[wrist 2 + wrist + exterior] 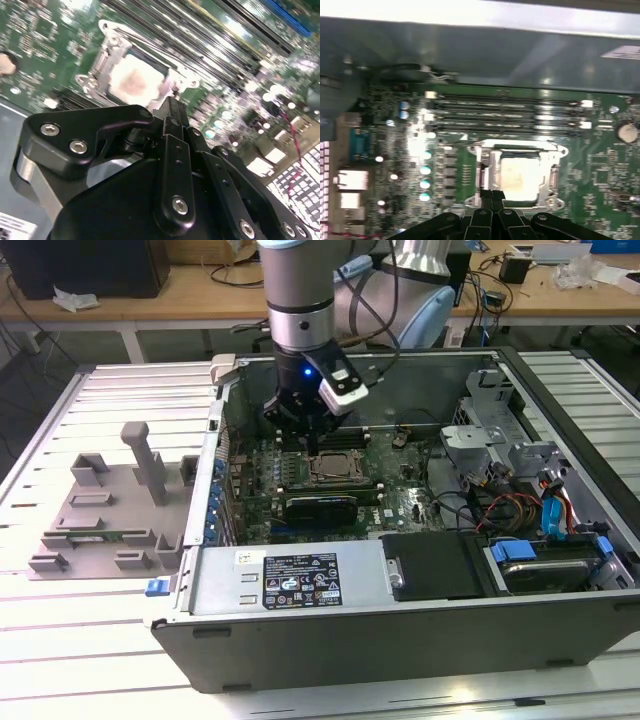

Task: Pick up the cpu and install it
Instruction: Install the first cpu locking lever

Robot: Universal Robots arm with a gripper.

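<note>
Covering a socket (555, 172) corner, fingers (492, 196) (pinched together, empty) hover beside the cpu (520, 175).

In the second wrist view the cpu (136, 82) is blurred and the hand (170, 105) partly hides its socket (101, 64).

1. The cpu (328, 468) is seen as a small flat square with a pale, shiny metal top.
2. It is laid flat and level near the centre of the exterior view.
3. In both wrist views the cpu (520, 175) (135, 82) is shown seated inside the metal-framed socket (490, 170), its top uncovered.
</note>
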